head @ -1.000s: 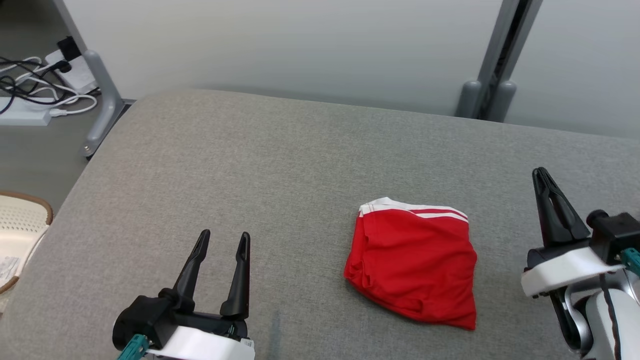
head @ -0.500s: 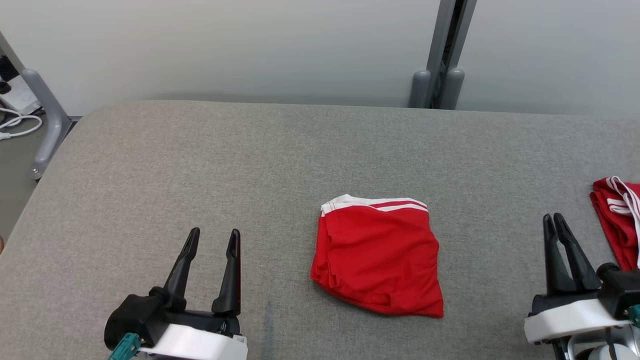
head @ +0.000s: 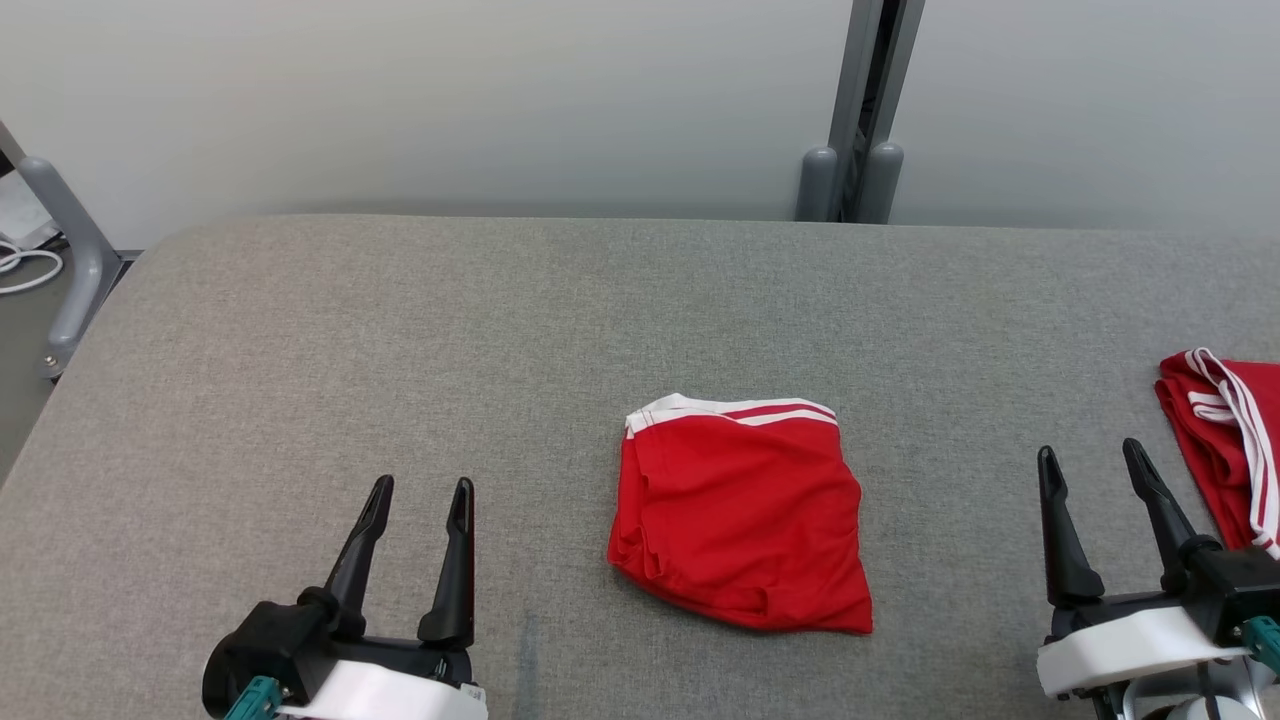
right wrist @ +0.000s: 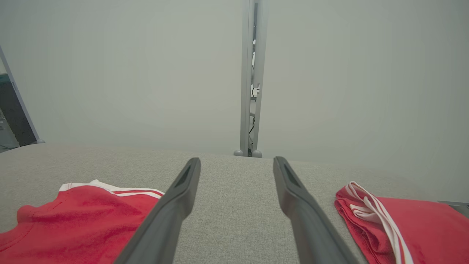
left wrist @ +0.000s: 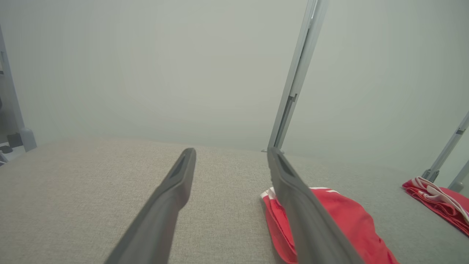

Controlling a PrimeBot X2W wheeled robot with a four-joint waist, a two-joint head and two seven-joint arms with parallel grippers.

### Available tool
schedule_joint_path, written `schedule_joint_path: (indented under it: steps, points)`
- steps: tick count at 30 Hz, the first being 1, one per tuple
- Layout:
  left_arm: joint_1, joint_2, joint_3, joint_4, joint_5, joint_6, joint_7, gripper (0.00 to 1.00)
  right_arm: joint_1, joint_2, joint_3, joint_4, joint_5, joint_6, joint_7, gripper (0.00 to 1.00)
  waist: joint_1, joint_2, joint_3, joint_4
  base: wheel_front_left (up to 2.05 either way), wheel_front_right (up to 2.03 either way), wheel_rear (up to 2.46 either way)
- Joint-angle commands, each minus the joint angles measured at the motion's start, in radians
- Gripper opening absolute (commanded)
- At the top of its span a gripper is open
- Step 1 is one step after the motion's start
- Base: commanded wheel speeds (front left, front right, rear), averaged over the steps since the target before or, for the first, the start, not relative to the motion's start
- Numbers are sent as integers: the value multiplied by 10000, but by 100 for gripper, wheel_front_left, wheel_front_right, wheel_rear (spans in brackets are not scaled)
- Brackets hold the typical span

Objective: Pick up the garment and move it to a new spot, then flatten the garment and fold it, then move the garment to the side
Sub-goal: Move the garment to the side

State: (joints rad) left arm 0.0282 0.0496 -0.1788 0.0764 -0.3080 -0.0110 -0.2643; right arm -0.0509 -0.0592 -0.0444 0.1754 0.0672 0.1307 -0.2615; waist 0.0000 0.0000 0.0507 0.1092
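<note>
The folded red garment with white-striped trim [head: 740,525] lies mid-way on the grey fabric worktop [head: 400,330], between both tools and touched by neither. The right tool [head: 1090,452], shut a second earlier, now stands wide like the left tool [head: 423,483]. Folding appears finished; the sideways move remains.

This looks like a lab or robot test room, not a home. Plain pale panels [head: 450,100] close off the space behind, joined by a grey metal post [head: 858,90], much like office partitions. The counter [head: 400,340] is a wide slab padded in grey fabric. At the far left a grey metal frame leg [head: 62,235] stands on a hard floor [head: 15,380], with a loose white cable [head: 22,268] beside it. A red garment [head: 740,520] lies mid-counter, and a second garment [head: 1215,440] in the same red with white stripes lies at the right edge.
</note>
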Motion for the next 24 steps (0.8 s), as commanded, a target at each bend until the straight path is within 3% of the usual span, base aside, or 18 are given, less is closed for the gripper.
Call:
schedule_joint_path:
  steps: [1,24]
  points:
    - [-21,37,37,16,43,-34,0,100,-4,5,-20,-13,75,-1,-33,100,0,0,4,11,0,0,0]
    - [-19,37,4,63,17,-80,0,100,-97,35,-76,190,120,-1,-33,100,0,0,19,91,0,0,0]
